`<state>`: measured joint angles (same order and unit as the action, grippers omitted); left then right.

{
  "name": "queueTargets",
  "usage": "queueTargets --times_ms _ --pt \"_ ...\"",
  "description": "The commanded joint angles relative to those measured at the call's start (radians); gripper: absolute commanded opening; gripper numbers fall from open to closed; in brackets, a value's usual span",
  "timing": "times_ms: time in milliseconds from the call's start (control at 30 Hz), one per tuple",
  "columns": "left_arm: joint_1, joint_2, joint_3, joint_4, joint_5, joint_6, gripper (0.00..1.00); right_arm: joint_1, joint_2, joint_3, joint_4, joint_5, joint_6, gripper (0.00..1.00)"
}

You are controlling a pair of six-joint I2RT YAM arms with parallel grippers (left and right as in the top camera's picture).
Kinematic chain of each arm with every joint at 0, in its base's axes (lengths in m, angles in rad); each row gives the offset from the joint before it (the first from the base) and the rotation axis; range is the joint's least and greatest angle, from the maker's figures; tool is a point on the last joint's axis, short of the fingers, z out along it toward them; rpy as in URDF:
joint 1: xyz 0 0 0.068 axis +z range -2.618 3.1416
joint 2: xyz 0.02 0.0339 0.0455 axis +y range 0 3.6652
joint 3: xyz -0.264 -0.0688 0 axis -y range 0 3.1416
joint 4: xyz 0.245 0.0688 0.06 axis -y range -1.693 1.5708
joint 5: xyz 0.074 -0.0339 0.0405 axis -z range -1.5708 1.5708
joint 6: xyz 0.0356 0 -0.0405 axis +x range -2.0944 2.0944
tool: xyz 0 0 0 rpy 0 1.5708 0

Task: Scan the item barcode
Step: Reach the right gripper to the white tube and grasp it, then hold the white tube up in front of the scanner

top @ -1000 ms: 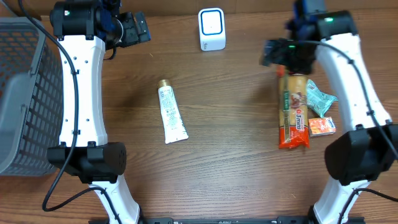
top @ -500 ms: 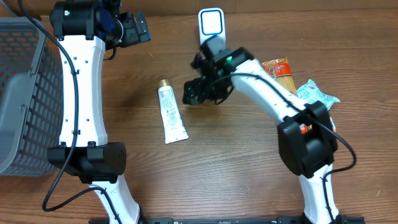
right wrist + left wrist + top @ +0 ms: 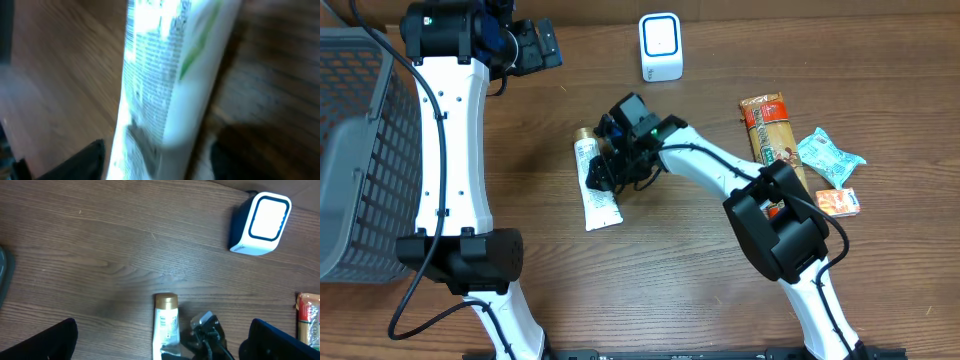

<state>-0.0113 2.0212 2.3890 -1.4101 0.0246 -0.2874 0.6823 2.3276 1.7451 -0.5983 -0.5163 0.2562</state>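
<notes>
A white tube with a gold cap lies left of the table's middle. My right gripper has come down over its middle. In the right wrist view the tube runs between the two dark fingers, and a thin gap still shows on each side. The left wrist view shows the tube with the right gripper beside it. The white, blue-framed scanner stands at the back edge, also in the left wrist view. My left gripper hangs wide open and empty at the back left.
A grey wire basket fills the left edge. On the right lie an orange pasta packet, a green sachet and a small orange box. The right arm stretches across the middle of the table.
The right arm swung from the packets on the right across to the tube and lowered onto it, its jaws narrowing around it. The left arm has not moved.
</notes>
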Motion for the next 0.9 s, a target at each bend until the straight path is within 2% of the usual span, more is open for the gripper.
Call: queueTargets --times_ms 0,100,133,300,600,867 --pt "-0.002 0.002 0.003 0.000 -0.006 0.011 1.00 0.005 0.012 -0.053 0.020 -0.001 0.082 0.50" --pt "-0.002 0.002 0.003 0.000 -0.006 0.011 1.00 0.005 0.011 -0.057 0.003 -0.003 0.090 0.06" --pt "-0.002 0.002 0.003 0.000 -0.006 0.011 1.00 0.003 0.011 -0.057 -0.002 -0.008 0.089 0.04" --pt "-0.002 0.002 0.003 0.000 -0.006 0.011 1.00 -0.042 -0.008 -0.042 -0.048 -0.105 0.082 0.04" --pt "-0.002 0.002 0.003 0.000 -0.006 0.011 1.00 -0.240 -0.307 -0.041 -0.100 -0.167 -0.027 0.04" --pt "-0.002 0.002 0.003 0.000 -0.006 0.011 1.00 -0.397 -0.541 -0.041 -0.106 -0.546 -0.109 0.04"
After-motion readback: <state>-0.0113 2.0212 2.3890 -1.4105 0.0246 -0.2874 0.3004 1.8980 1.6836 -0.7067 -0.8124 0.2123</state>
